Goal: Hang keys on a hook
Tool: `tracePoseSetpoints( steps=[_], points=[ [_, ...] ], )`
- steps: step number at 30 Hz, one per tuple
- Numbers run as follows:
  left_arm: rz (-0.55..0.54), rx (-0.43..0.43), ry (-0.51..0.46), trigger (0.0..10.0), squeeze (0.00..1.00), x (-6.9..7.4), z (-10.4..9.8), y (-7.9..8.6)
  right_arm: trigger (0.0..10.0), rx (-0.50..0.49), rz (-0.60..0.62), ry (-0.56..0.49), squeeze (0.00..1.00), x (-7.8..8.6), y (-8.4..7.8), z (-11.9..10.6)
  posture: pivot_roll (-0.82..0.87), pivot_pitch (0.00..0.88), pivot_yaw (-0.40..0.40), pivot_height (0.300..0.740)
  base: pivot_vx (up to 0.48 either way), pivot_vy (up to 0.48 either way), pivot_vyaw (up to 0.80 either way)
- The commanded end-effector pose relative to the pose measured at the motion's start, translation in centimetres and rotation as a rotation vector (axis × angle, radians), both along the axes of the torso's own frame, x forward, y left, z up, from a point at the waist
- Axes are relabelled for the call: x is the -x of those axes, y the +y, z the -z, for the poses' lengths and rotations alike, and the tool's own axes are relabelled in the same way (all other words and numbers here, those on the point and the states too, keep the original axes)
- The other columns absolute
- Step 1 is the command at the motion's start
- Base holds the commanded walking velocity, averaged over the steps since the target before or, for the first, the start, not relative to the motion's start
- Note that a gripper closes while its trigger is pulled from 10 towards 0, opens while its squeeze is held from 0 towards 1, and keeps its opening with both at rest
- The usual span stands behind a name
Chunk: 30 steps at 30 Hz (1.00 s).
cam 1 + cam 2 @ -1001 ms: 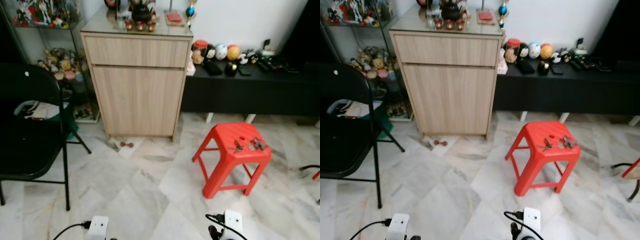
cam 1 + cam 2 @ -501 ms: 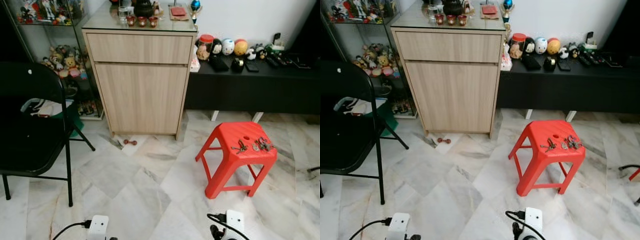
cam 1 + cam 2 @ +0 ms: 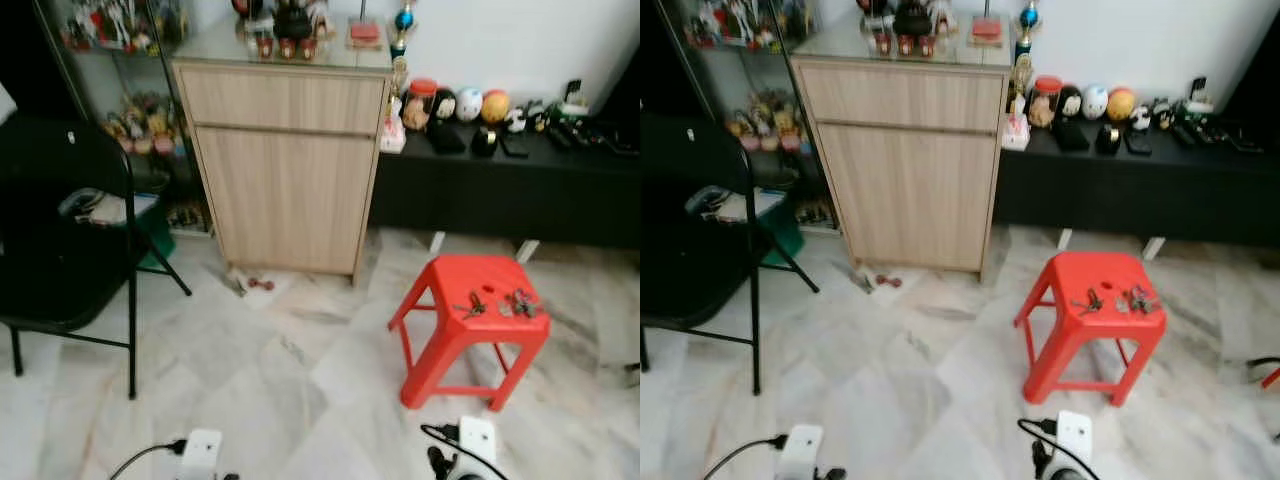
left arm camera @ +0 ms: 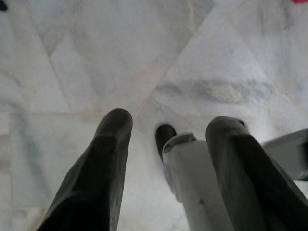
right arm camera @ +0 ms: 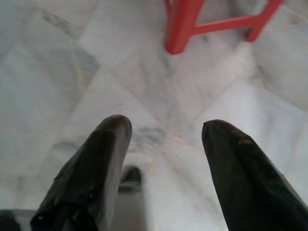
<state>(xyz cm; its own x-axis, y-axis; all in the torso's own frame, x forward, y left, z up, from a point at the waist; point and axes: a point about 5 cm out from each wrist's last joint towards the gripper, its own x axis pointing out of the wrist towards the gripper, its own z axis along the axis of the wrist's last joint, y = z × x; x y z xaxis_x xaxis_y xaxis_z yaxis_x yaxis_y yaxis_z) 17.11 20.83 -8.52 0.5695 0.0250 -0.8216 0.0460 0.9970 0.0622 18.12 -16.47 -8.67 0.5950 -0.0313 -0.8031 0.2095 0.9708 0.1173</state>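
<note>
1. Left eye view: the keys lie in small bunches on top of the red stool, to my right on the marble floor; a wooden cabinet stands against the wall ahead; a black folding chair is on my left.
2. Right eye view: a low black shelf beside the cabinet carries small figures.
3. Left wrist view: my left gripper hangs over the floor, fingers spread apart, holding nothing.
4. Right wrist view: my right gripper is likewise spread and empty, above the floor near the stool's legs.
</note>
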Motion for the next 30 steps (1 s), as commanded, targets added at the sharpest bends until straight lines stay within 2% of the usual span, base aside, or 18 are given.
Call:
tracePoseSetpoints(
  steps=[1,17,30],
  points=[
    [0.011,0.011,-0.007,10.0,0.00,-0.41,-0.11,-0.41,10.0,0.012,0.016,-0.007,0.00,-0.08,-0.69,-0.10,0.00,0.000,-0.055,0.740,0.000,-0.330,0.00],
    [0.012,0.017,-0.011,10.0,0.00,-0.56,-0.17,-0.48,10.0,0.012,0.013,-0.010,0.00,-0.22,-0.65,-0.16,0.00,0.000,-0.054,0.740,0.000,-0.323,0.00],
    [-0.021,0.036,-0.032,10.0,0.00,-0.66,-0.24,-0.53,10.0,0.010,0.014,-0.009,0.00,-0.22,-0.65,-0.16,0.00,0.000,-0.054,0.740,0.000,0.000,0.00]
  ],
)
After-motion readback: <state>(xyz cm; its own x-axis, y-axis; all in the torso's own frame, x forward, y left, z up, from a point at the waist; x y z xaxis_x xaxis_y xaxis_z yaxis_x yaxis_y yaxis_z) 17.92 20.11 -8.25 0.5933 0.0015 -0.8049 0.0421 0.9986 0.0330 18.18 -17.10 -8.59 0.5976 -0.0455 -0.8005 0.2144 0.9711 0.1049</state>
